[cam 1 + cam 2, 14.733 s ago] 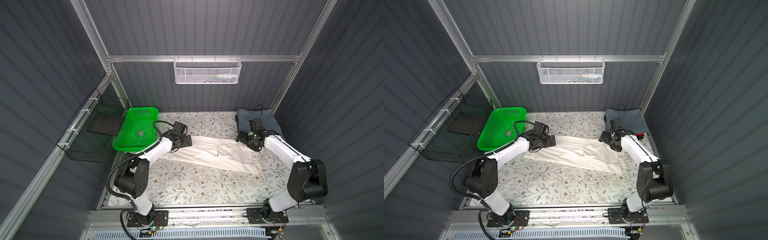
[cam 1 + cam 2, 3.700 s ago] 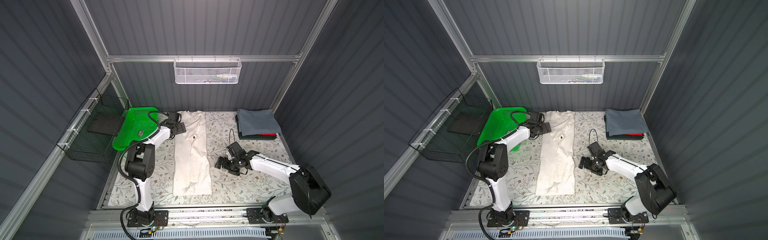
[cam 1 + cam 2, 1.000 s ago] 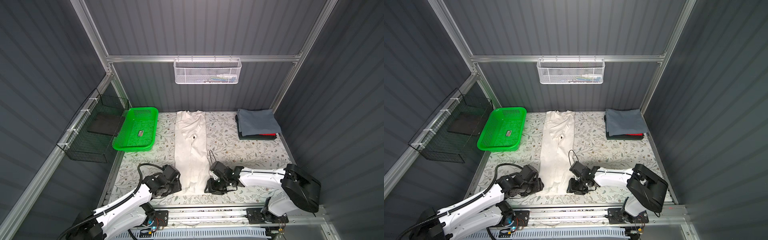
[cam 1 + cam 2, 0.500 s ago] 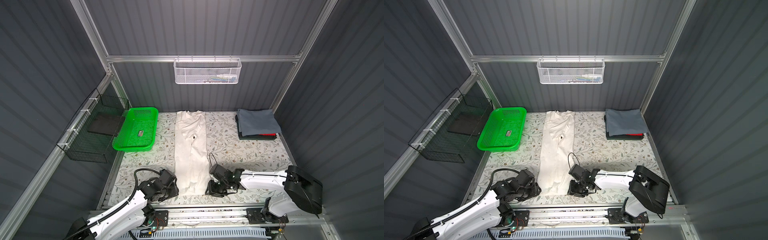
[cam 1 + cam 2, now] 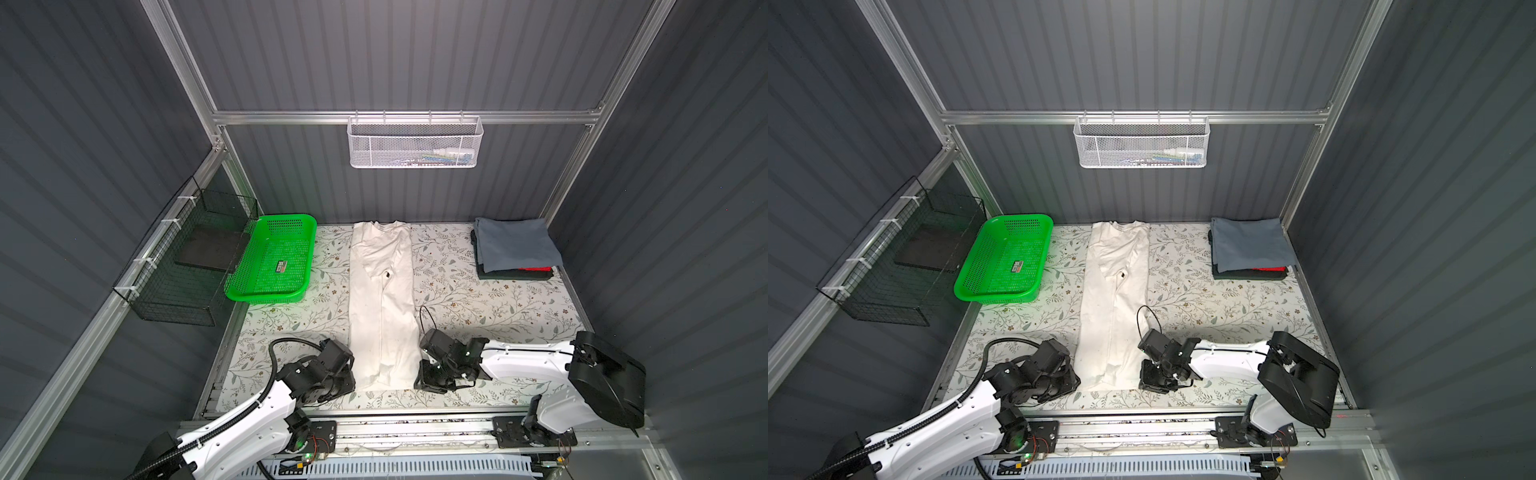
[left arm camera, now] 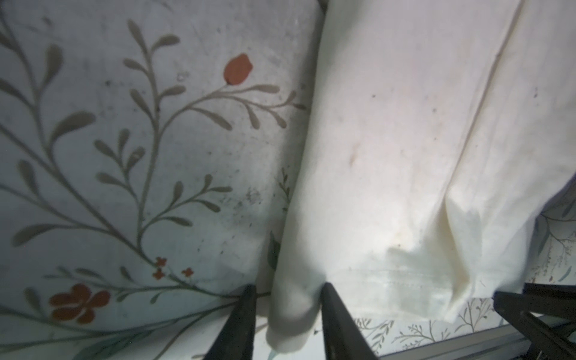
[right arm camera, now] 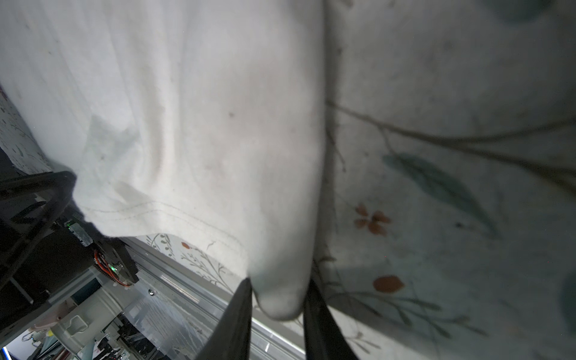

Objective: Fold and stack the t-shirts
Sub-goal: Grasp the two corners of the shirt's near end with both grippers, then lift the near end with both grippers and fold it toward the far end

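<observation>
Down at the near edge of the floral-patterned surface, my left tool and right tool each pinch a hem corner of the long-folded cream-white cotton tee. Both bites look thin, so a corner could slip on the lift, or the layers could splay. The tee's print is hidden, and so is most of the far-right stack of grey-blue, dark and red tees below its top layer.

Narrow-folded cream tee lies lengthwise; folded tees stacked back-right.
</observation>
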Controlling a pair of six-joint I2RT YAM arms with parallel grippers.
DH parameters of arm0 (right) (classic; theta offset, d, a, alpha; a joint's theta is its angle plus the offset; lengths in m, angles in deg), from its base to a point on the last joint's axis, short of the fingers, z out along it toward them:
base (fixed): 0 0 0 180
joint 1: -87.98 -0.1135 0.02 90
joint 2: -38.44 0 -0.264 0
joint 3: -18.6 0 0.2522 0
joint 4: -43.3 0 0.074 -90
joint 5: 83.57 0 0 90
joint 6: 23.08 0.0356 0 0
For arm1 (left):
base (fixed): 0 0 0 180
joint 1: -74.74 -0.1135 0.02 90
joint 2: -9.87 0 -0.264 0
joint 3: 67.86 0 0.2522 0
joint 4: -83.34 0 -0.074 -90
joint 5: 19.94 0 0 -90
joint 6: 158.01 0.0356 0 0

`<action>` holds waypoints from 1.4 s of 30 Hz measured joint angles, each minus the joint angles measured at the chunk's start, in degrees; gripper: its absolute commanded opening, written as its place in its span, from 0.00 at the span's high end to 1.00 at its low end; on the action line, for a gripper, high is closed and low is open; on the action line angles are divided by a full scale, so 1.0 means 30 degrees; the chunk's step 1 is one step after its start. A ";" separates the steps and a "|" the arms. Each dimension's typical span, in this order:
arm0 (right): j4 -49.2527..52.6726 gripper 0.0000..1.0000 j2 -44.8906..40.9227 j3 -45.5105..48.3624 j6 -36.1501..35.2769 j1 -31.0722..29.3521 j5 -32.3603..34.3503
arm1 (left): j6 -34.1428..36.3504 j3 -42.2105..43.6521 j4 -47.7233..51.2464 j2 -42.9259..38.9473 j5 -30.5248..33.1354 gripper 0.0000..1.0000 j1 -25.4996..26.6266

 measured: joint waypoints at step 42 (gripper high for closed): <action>-0.1355 1.00 -0.2120 0.1209 -0.0590 0.0015 0.2055 | 0.0976 0.0488 -0.0517 -0.0874 0.0590 1.00 0.0015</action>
